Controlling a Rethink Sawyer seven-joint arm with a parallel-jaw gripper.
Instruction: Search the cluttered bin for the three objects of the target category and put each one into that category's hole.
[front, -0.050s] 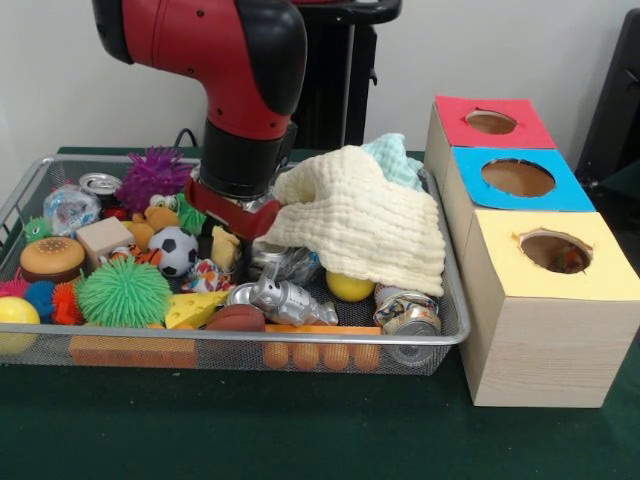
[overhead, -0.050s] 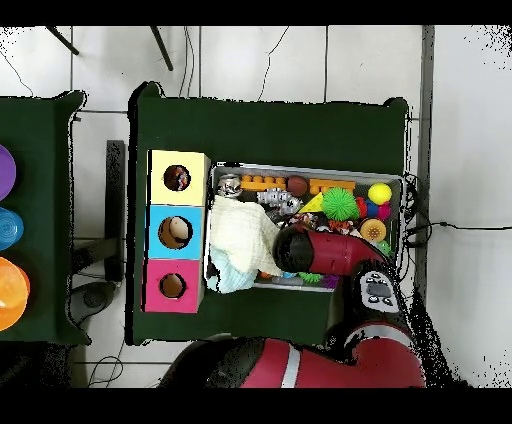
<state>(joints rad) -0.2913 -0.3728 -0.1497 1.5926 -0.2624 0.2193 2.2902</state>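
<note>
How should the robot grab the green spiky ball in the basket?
Probably from straight above, closing on the round body of the green spiky ball. It lies on top of the pile, its upper side bare, while the cheese wedge and orange spiky ball crowd its sides.

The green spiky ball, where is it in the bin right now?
In the front view, the green spiky ball sits near the bin's front left, just right of an orange spiky ball and left of the cheese wedge.
</note>
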